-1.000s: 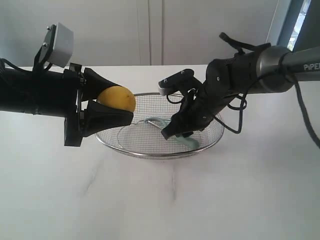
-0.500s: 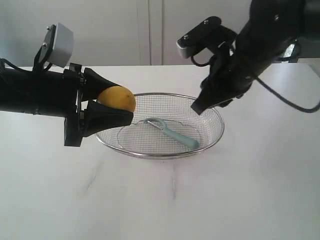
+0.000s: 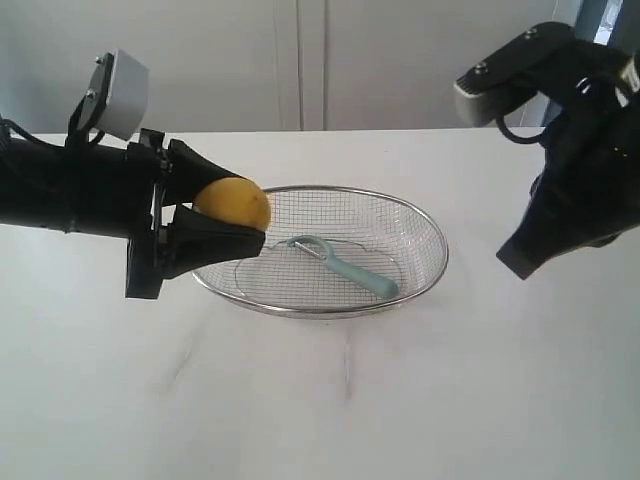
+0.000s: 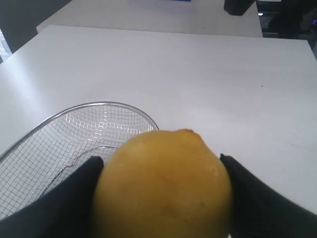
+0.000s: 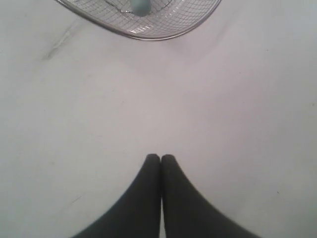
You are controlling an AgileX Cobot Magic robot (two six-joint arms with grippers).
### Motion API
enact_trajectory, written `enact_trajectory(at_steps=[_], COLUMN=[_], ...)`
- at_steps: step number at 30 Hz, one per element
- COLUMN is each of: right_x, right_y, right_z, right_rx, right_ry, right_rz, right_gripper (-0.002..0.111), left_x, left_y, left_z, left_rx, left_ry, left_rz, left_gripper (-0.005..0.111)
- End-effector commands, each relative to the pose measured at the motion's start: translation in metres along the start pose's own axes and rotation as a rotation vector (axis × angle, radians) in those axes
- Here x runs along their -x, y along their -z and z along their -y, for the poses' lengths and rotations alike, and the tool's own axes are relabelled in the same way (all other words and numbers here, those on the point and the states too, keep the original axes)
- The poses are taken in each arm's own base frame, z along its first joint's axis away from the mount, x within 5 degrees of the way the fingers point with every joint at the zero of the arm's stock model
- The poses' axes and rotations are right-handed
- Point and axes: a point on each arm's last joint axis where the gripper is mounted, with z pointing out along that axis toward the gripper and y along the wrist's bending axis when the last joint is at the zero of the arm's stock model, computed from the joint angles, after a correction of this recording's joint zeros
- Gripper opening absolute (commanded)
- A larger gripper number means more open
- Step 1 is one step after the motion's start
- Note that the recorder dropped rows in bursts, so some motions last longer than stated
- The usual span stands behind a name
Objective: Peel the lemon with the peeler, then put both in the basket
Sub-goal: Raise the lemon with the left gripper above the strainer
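The yellow lemon point(image 3: 233, 203) hangs over the left rim of the silver wire basket point(image 3: 428, 232), with my left gripper point(image 3: 225, 215) shut on it. In the left wrist view the lemon point(image 4: 163, 186) fills the space between the black fingers point(image 4: 69, 198), with the basket point(image 4: 74, 110) behind. The pale blue-grey peeler point(image 3: 345, 266) lies loose on the basket's mesh floor. My right gripper point(image 3: 512, 262) is over the table to the right of the basket, shut with nothing in it. The right wrist view shows its closed fingertips point(image 5: 153, 163) over bare table, plus the basket point(image 5: 163, 30) and the peeler's handle end point(image 5: 139, 6).
The white table point(image 3: 400, 400) holds only the basket. A pale wall with cabinet seams point(image 3: 300, 60) stands behind the far edge. The right arm's camera housing point(image 3: 500, 85) is high at the right.
My right gripper has let go of the peeler, which now rests in the basket. The arm rose and swung right, away from the basket, and the fingers are shut. The left gripper with the lemon stayed put.
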Motion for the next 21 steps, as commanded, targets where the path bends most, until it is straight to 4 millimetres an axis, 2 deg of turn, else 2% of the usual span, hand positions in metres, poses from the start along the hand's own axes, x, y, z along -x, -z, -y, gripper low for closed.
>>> enact_trajectory(at_steps=[1, 5, 10, 13, 15, 21], right_x=[-0.009, -0.012, -0.012, -0.012, -0.011, -0.010], right_y=[0.001, -0.001, -0.001, -0.001, -0.001, -0.001], right_z=[-0.001, -0.002, -0.003, -0.002, -0.002, -0.002], right_rx=[-0.022, -0.015, -0.014, -0.015, -0.016, -0.018], right_ry=[-0.008, -0.020, -0.033, -0.033, -0.038, -0.050], right_rz=[0.064, 0.037, 0.038, 0.045, 0.051, 0.059], right_gripper=[0.000, 0.000, 0.000, 0.000, 0.000, 0.000], left_x=[0.003, 0.006, 0.032, 0.051, 0.058, 0.052], left_y=[0.000, 0.004, 0.007, 0.000, -0.010, -0.045], left_z=[-0.002, -0.027, -0.040, -0.047, -0.051, -0.070], left_rx=[0.038, 0.280, 0.319, 0.342, 0.332, 0.345], left_ry=[0.037, 0.196, 0.226, 0.254, 0.248, 0.309], left_rz=[0.033, 0.029, 0.033, -0.047, -0.162, -0.632], left_gripper=[0.000, 0.000, 0.000, 0.000, 0.000, 0.000])
